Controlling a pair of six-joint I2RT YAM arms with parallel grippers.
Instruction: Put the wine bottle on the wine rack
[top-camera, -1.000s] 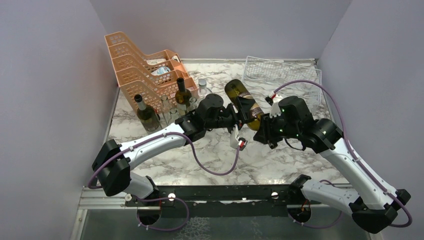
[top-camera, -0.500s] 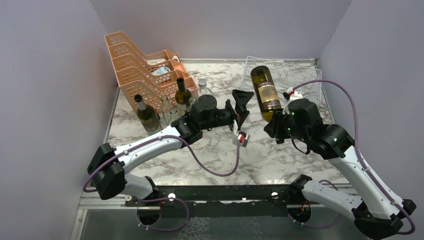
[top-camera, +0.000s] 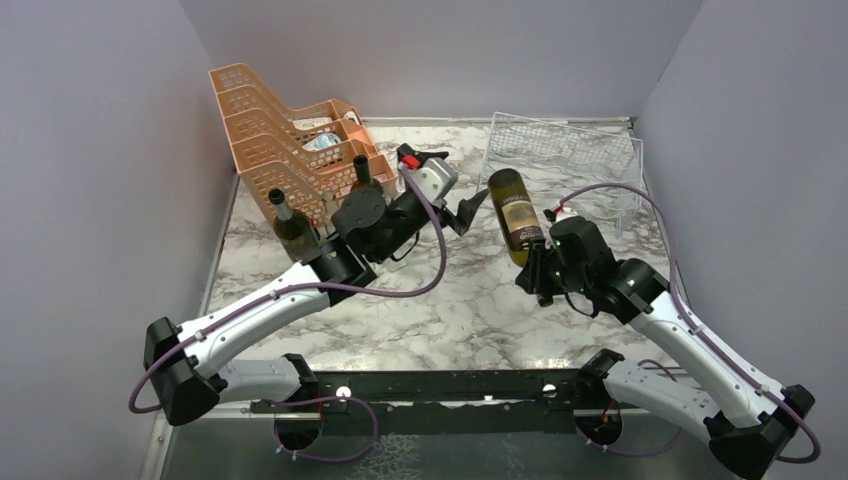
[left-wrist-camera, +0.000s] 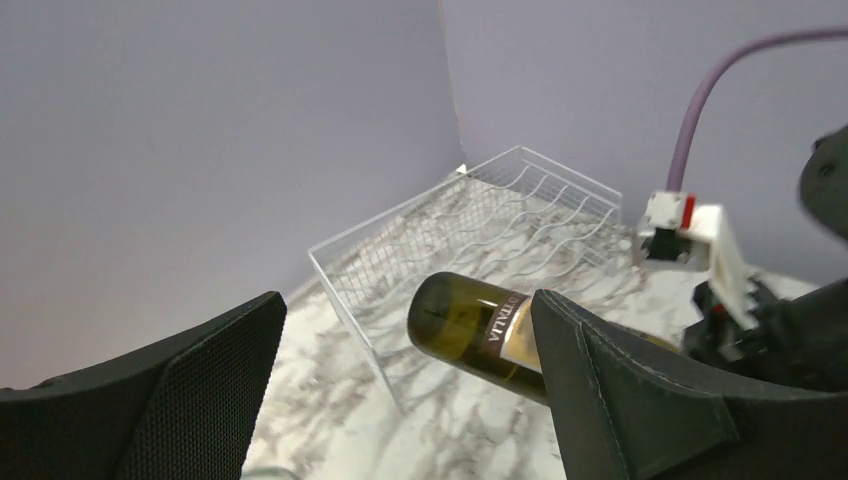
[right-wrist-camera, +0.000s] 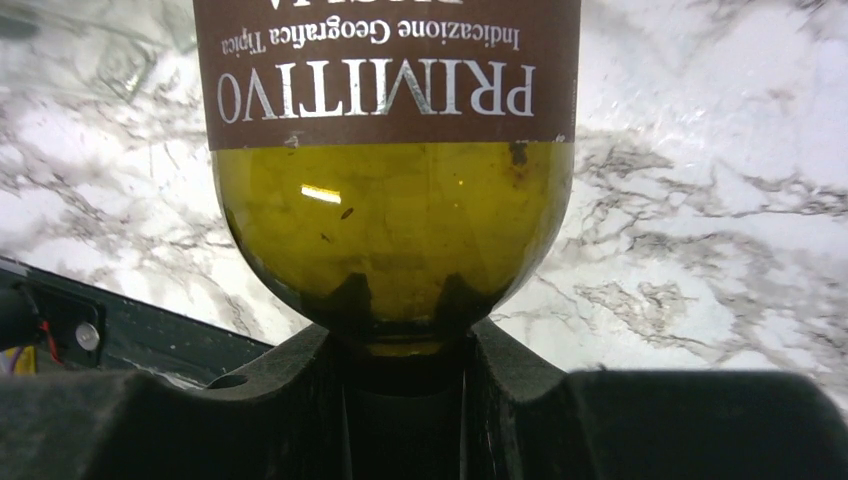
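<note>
Green-glass wine bottle (top-camera: 515, 215) was held at the neck by the right gripper (top-camera: 538, 266), base pointed far toward the wine rack (top-camera: 560, 150); the left gripper (top-camera: 468, 210) was spread wide, empty.

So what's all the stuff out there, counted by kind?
Wine bottles: 3 (held bottle in the right gripper; two standing bottles)
Wire wine rack: 1
Orange tray stack: 1
Total: 5, leaving out small clear bottles, too hidden to count.
</note>
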